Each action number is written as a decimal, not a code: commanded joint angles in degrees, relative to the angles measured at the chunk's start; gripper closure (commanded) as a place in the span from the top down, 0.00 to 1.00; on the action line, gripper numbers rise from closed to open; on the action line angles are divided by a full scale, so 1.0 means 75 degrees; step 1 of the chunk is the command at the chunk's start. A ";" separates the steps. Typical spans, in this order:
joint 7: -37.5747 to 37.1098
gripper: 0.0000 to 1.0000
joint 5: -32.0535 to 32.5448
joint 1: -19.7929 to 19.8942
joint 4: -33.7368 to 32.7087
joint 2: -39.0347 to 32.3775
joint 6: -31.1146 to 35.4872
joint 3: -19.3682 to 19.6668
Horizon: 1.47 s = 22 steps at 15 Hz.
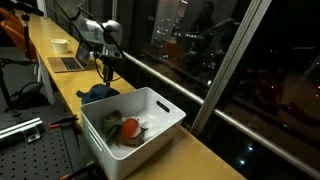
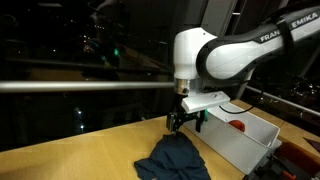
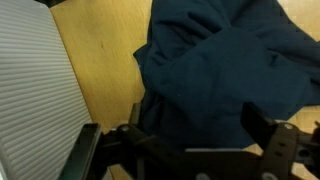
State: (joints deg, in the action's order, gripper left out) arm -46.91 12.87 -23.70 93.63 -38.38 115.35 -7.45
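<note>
A dark blue cloth (image 1: 98,93) lies crumpled on the wooden counter, next to a white bin (image 1: 166,105). It also shows in an exterior view (image 2: 175,158) and fills most of the wrist view (image 3: 220,60). My gripper (image 1: 108,68) hangs just above the cloth in both exterior views (image 2: 185,122). In the wrist view the gripper (image 3: 198,130) is open, its two dark fingers spread over the cloth, with nothing between them.
The white bin (image 2: 250,150) holds a red object (image 2: 238,126) and other items (image 1: 122,128); its ribbed wall (image 3: 35,90) is close beside the cloth. A laptop (image 1: 68,63) and a white cup (image 1: 61,45) sit further along the counter. A window and rail (image 2: 80,86) run behind.
</note>
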 commanded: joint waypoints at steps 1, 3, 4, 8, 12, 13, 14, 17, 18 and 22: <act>0.0388 1.00 -0.0166 0.0051 -0.0518 -0.0595 -0.0028 0.0241; 0.0574 1.00 -0.0272 0.0142 -0.0587 -0.0812 0.0120 0.0303; 0.0668 1.00 -0.0315 0.0170 -0.0691 -0.0929 0.0123 0.0320; 0.0995 1.00 -0.0387 0.0066 -0.1108 -0.1368 0.0074 0.0294; 0.1775 1.00 -0.0982 0.0179 -0.1606 -0.1729 -0.0110 0.0037; 0.1923 1.00 -0.1143 0.0201 -0.1679 -0.1769 -0.0148 0.0021; 0.2141 1.00 -0.1199 0.0189 -0.1695 -0.1770 -0.0173 0.0043; 0.2509 0.74 -0.1323 0.0147 -0.1583 -0.1624 -0.0141 0.0124; 0.2587 0.68 -0.1356 0.0161 -0.1504 -0.1530 -0.0117 0.0141; 0.2755 0.38 -0.1502 0.0336 -0.1225 -0.1146 -0.0101 0.0173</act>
State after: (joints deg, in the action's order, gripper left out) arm -28.46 3.63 -22.29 82.82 -49.91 115.92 -6.38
